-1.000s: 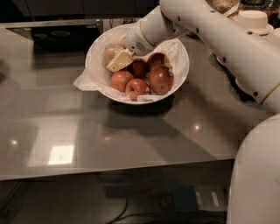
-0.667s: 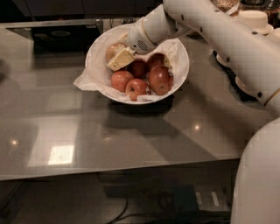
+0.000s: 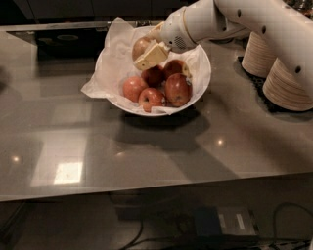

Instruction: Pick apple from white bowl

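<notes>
Cream-coloured, the gripper clamps the apple between its fingers at the back of the white bowl — red apples lie in front.

Glossy grey countertop with light glints, dark cabinets behind, cables below.

Your cream two-finger gripper has lifted and drawn back a little toward its wrist. The large pale yellowish-tan apple, already visible before, now shows clamped between its fingers, raised above the round red apples just below the gripper.
</notes>
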Robot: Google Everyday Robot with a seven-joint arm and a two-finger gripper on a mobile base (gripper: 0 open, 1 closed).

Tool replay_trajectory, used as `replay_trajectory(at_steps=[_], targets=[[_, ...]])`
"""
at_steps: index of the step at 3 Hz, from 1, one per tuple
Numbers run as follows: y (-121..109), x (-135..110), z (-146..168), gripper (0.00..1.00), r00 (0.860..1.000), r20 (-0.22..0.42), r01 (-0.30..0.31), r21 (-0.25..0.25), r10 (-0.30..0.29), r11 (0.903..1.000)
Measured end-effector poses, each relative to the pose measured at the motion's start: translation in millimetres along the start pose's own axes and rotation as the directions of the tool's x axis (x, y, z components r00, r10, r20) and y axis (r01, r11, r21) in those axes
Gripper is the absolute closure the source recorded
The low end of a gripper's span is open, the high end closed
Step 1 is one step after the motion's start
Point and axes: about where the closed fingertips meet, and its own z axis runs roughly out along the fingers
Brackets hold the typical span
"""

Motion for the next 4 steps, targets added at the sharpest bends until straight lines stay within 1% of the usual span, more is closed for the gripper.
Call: replay_trajectory(at_steps=[1,2,3,4], targets=[[-1,0,-25,1.0,1.0,0.003,0.003,0.04,-0.003,0.9992],[0,1,-48,1.0,1.0,0.008,0.014,0.069,-0.015,0.9975],[2,-1,-68,1.0,0.999,0.036,0.025,0.071,-0.028,0.9971],[23,-10,-99,1.0,0.988,0.089,0.124,0.019,-0.125,0.9921]])
